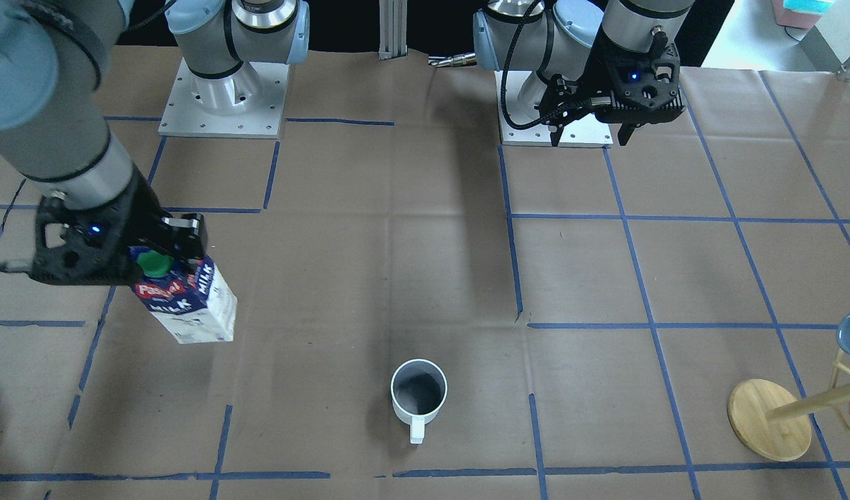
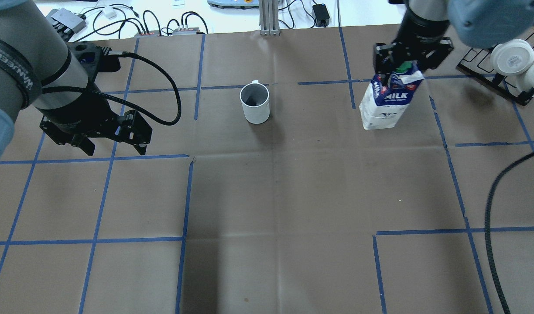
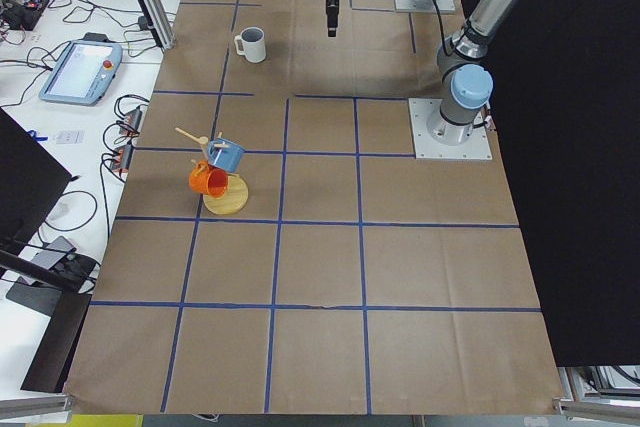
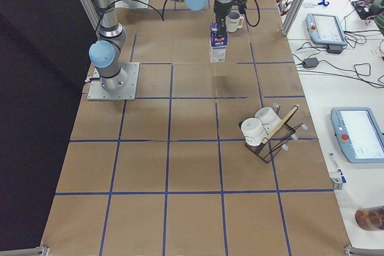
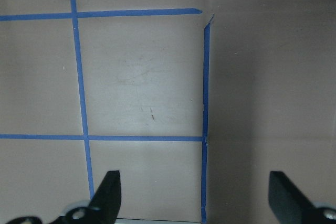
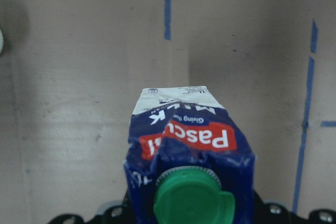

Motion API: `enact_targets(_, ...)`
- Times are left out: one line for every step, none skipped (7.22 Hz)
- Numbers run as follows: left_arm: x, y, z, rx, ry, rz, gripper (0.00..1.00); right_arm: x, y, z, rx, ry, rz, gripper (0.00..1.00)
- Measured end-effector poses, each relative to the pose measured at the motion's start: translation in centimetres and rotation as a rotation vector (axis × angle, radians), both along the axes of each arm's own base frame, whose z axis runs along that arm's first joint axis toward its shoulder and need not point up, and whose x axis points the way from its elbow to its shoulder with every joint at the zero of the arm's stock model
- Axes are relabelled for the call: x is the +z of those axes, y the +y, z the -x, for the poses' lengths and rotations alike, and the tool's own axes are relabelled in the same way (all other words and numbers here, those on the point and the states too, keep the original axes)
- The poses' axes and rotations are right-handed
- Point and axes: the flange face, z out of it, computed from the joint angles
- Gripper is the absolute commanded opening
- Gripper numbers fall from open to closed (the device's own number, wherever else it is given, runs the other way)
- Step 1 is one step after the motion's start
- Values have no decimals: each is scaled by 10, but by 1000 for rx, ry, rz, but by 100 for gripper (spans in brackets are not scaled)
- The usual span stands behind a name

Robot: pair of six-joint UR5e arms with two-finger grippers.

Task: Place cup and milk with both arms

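Note:
The white cup stands upright on the brown paper, handle toward the far table edge; it also shows in the front view. My right gripper is shut on the top of the milk carton, which has a blue upper part, a white lower part and a green cap. The carton hangs slightly tilted to the right of the cup, apart from it, and is held high above the table. The right wrist view shows its cap and logo. My left gripper is open and empty, to the left of the cup.
A wooden mug tree with a blue and an orange mug stands at the table's left end. A black rack with white cups stands at the far right. A black cable hangs at the right edge. Blue tape lines cross the paper.

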Motion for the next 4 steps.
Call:
enact_targets(0, 0, 0, 0, 0, 0, 100, -13, -27, -56, 5, -1, -9, 62)
enact_targets(0, 0, 0, 0, 0, 0, 100, -29, -45, -108, 12, 0, -14, 62)
enact_targets(0, 0, 0, 0, 0, 0, 100, -44, -54, -143, 17, 0, -20, 62)
enact_targets(0, 0, 0, 0, 0, 1, 100, -60, -61, -161, 18, -9, -33, 62)
